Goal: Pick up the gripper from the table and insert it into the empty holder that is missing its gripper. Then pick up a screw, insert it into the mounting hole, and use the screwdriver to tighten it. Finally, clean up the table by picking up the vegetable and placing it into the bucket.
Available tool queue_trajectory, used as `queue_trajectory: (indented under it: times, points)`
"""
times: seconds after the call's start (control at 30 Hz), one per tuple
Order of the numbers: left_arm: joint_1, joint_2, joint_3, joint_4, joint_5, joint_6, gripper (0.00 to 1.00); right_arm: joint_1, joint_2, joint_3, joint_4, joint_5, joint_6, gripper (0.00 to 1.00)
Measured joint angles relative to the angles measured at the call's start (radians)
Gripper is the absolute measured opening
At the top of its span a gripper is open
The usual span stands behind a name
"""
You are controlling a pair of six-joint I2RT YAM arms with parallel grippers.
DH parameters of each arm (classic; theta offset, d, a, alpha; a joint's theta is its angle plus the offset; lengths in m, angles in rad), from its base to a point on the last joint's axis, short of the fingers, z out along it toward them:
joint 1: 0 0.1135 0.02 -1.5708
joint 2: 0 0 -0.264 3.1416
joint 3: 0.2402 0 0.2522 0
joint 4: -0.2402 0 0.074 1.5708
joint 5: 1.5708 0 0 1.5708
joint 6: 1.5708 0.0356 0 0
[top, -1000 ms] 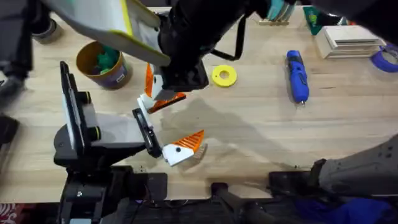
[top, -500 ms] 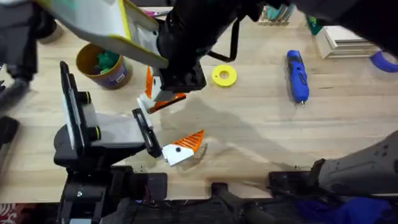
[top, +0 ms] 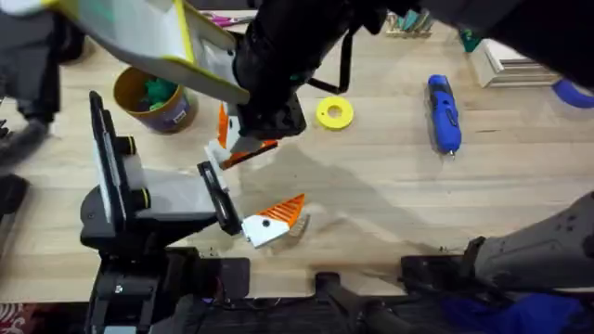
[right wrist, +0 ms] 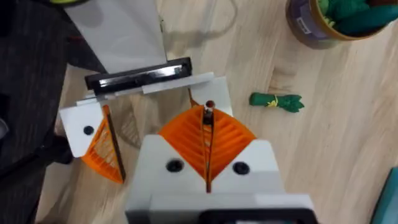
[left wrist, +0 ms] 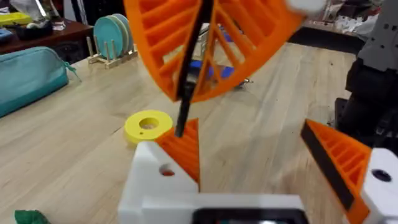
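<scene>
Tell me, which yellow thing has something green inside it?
The bucket, the round yellow can near the table's far left. Something green sits inside it. The flat yellow ring, farther right, lies on the wood with a small bare hole in its middle.

Flat yellow ring (top: 334, 113) on wooden table (top: 390, 195); teal pouch (left wrist: 28, 78), teal plates in rack (left wrist: 116, 35) at back.

bucket (right wrist: 339, 25) cut off by edge, vegetable (left wrist: 28, 217) mostly cropped

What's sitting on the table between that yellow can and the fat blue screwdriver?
In the overhead view, a flat yellow ring lies between the bucket and the screwdriver, just right of a dark arm.
</scene>
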Motion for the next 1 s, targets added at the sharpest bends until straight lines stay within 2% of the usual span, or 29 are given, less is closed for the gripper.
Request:
queue_trajectory:
  times: [1.0]
  points:
    - [0.000,0.000,0.000,0.000,0.000,0.000,0.986,0.000,0.041,0.000,0.001,0.000,0.000,0.006]
